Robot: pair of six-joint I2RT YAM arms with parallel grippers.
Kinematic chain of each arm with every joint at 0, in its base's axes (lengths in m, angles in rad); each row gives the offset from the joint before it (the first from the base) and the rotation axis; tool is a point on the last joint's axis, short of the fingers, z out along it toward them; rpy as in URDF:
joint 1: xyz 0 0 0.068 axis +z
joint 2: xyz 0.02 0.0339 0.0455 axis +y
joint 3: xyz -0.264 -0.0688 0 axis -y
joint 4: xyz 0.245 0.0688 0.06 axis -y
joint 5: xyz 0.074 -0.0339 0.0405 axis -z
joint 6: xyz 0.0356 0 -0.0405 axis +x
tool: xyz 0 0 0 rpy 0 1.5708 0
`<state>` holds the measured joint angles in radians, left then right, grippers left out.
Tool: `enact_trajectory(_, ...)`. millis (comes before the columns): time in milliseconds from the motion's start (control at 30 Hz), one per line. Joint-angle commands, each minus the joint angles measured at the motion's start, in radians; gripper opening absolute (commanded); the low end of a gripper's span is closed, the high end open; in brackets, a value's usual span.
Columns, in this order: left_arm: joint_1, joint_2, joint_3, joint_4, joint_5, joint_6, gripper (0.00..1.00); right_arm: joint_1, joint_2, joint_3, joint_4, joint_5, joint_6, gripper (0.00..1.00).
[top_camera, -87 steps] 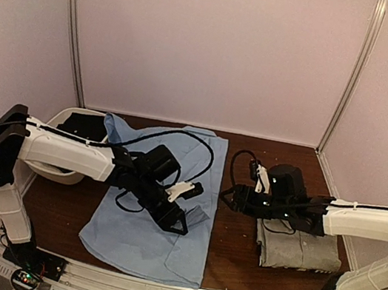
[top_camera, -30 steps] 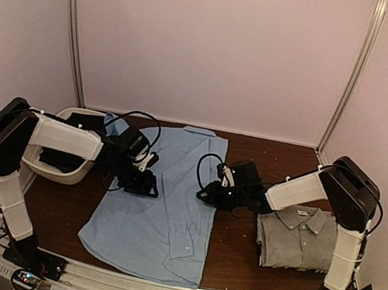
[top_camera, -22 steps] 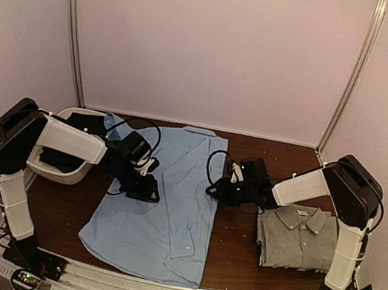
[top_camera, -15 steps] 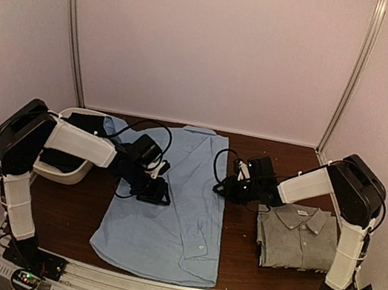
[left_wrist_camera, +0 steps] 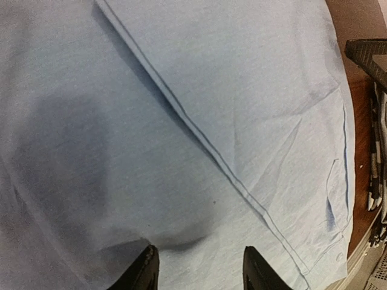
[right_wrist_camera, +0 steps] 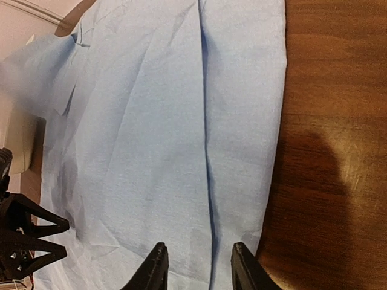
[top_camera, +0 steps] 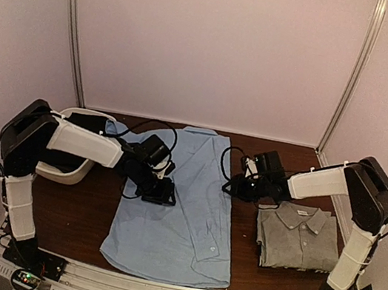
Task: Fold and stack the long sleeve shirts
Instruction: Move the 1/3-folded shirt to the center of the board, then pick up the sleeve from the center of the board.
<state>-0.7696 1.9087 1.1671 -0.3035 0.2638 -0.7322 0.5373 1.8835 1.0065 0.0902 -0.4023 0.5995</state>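
Note:
The light blue shirt (top_camera: 178, 232) lies spread flat in the middle of the table, collar end to the back. My left gripper (top_camera: 160, 193) rests low on its left half, jaws apart, both fingertips (left_wrist_camera: 145, 273) down on the smooth cloth (left_wrist_camera: 242, 90) with nothing pinched between them. At the shirt's right edge my right gripper (top_camera: 234, 188) is also open, its tips (right_wrist_camera: 242, 270) standing on either side of a long crease in the cloth (right_wrist_camera: 151, 121). To the right lies the grey shirt (top_camera: 301, 243), folded, collar and placket facing up.
A white basket (top_camera: 61, 171) holding dark items sits at the back left, behind my left arm. Bare brown wood (right_wrist_camera: 338, 121) separates the blue shirt from the grey one. Walls enclose the table on three sides.
Both grippers have slid to the right, and the blue shirt has moved with them, closer to the grey shirt. Its hem now lies further right along the front edge.

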Motion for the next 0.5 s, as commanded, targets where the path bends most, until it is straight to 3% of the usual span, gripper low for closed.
enact_trajectory(0, 0.006, -0.089, 0.060, -0.075, -0.094, 0.004, 0.49, 0.016, -0.077, 0.043, -0.038, 0.046, -0.034, 0.39)
enact_trajectory(233, 0.131, -0.155, 0.106, -0.151, -0.218, 0.043, 0.49, 0.054, -0.043, 0.115, -0.021, 0.019, -0.029, 0.40)
enact_trajectory(467, 0.277, -0.071, 0.216, -0.177, -0.248, 0.121, 0.52, 0.084, -0.023, 0.164, -0.026, 0.019, -0.020, 0.41)
